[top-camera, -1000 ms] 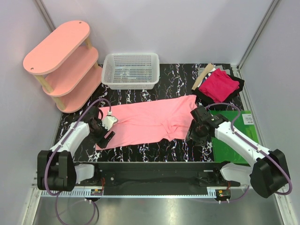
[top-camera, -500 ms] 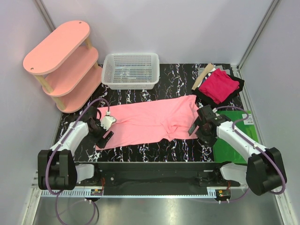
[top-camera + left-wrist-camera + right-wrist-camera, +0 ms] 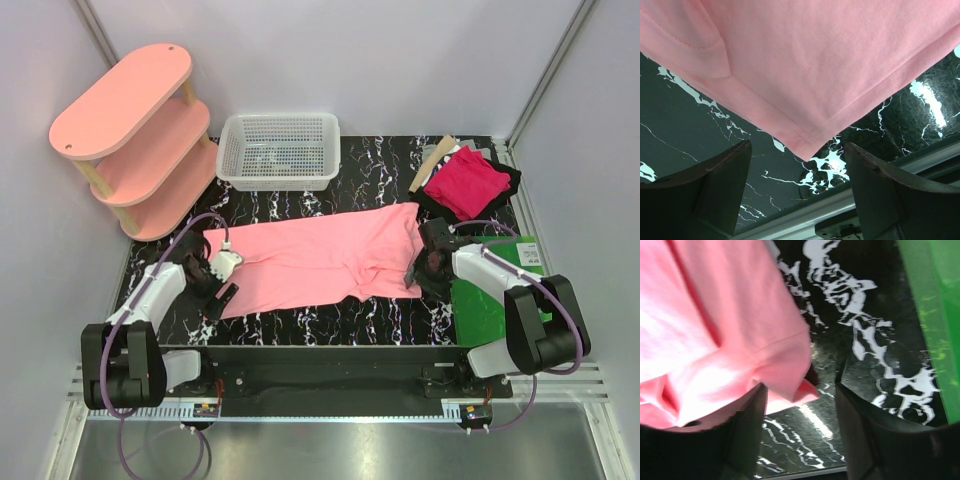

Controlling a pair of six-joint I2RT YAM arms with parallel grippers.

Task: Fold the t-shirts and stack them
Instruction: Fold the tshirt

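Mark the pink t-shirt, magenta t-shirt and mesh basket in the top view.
pink t-shirt (image 3: 320, 255), top view, middle of the spread cloth.
magenta t-shirt (image 3: 465, 182), top view, centre of its upper surface.
mesh basket (image 3: 278, 181), top view, on its near wall.

White mesh basket (image 3: 279, 150) beside pink shelf (image 3: 135, 135); green mat (image 3: 475, 318), perhaps cardboard (image 3: 437, 158).

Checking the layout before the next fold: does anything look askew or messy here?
Yes. The salmon-pink shirt lies slanted across the table, its right end wrinkled. The magenta shirt sits rumpled on dark cloth in the far right corner.
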